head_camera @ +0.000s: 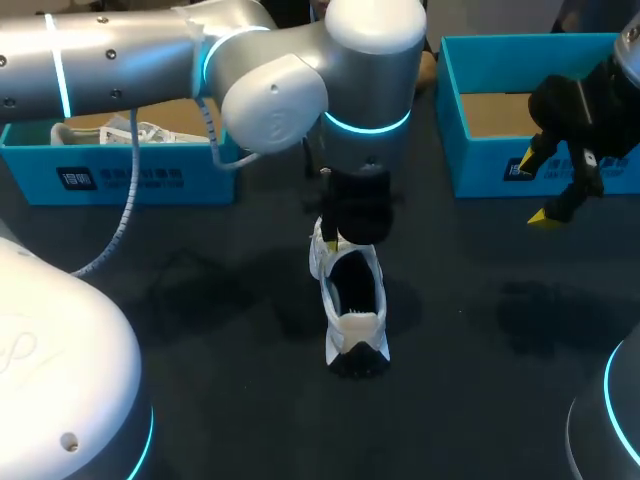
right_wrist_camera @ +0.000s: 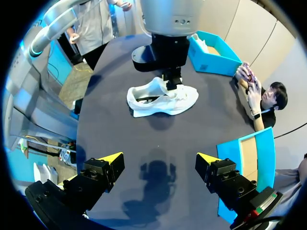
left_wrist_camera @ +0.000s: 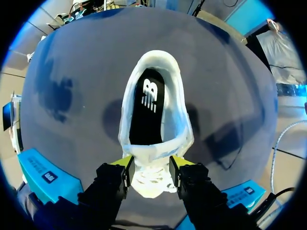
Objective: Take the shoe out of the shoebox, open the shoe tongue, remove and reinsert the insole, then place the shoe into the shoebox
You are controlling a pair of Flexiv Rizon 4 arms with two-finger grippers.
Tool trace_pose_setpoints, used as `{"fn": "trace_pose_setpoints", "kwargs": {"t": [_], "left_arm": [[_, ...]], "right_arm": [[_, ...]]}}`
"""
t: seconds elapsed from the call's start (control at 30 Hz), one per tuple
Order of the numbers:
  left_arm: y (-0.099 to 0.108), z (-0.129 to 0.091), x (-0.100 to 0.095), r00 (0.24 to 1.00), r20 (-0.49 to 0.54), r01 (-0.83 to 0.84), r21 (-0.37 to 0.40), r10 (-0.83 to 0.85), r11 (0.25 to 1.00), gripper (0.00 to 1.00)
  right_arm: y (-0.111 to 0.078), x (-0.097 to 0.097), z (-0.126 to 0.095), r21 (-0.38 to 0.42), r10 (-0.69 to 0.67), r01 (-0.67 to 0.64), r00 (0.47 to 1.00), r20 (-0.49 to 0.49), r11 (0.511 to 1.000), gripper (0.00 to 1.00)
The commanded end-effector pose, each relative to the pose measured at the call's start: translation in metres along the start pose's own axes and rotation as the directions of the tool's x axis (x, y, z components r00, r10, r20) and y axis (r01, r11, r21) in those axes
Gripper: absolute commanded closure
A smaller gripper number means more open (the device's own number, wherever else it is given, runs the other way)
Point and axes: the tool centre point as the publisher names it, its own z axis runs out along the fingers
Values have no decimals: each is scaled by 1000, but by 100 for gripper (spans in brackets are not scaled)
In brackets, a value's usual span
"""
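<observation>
A white shoe stands on the dark table's middle, heel toward me, its black insole showing inside. My left gripper comes down onto its lace end and is shut on the shoe tongue, one yellow tip pressing each side. In the right wrist view the shoe lies ahead, with my left gripper on top of it. My right gripper hangs open and empty at the right, near an open blue shoebox.
A second blue box at the back left holds something white. The right box shows a bare cardboard floor. My left arm spans the table's back from the left. A person's hands rest at the table's edge beside the far box.
</observation>
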Motion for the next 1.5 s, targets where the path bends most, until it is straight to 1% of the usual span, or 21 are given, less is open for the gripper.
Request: {"fn": "trace_pose_setpoints", "kwargs": {"t": [0.03, 0.13, 0.3, 0.63, 0.77, 0.83, 0.97, 1.03, 1.13, 1.23, 1.27, 1.3, 1.37, 1.5], "left_arm": [[-3, 0, 2, 1000, 2, -8, 7, 8, 1000, 53], [-6, 2, 2, 1000, -8, -21, 12, 22, 1000, 52], [-10, 10, 2, 999, -30, -33, 25, 34, 999, 53], [-23, 16, 0, 996, -48, -72, 42, 74, 997, 56], [-26, 17, 1, 995, -51, -79, 38, 81, 996, 56], [-29, 20, 3, 994, -59, -87, 33, 89, 996, 58], [-31, 25, 4, 994, -66, -83, 43, 86, 996, 59], [-30, 21, 4, 996, -53, -74, 25, 75, 997, 59], [-20, 13, 5, 998, -31, -47, 4, 47, 999, 54], [-10, 12, 4, 999, -29, -30, -20, 30, 999, 49], [-8, 12, 4, 999, -29, -22, -27, 21, 999, 34], [-6, 13, 4, 999, -27, -18, -29, 18, 999, 23], [-3, 14, 3, 1000, -25, -9, -29, 9, 1000, 28], [-1, 22, -2, 1000, -25, 2, -28, -3, 1000, 25]], "right_arm": [[0, -1, 1, 2, 0, 0, 1000, -1, 1000, 0], [0, -1, 1, 2, 0, 0, 1000, -1, 1000, 0], [0, -1, 1, 2, 0, 0, 1000, -1, 1000, 0], [0, -1, 1, 2, 0, 0, 1000, -1, 1000, 0], [0, -1, 1, 2, 0, 0, 1000, -1, 1000, 0], [0, -1, 1, 2, 0, 0, 1000, -1, 1000, 0], [0, -1, 1, 2, 0, 0, 1000, -1, 1000, 0], [0, -1, 1, 2, 0, 0, 1000, -1, 1000, 0], [0, -1, 1, 2, 0, 0, 1000, -1, 1000, 0], [0, -1, 1, 2, 0, 0, 1000, -1, 1000, 0], [0, -1, 1, 2, 0, 0, 1000, -1, 1000, 0], [0, -1, 1, 2, 0, 0, 1000, -1, 1000, 0], [0, -1, 1, 2, 0, 0, 1000, -1, 1000, 0], [0, -1, 1, 2, 0, 0, 1000, -1, 1000, 0]]}}
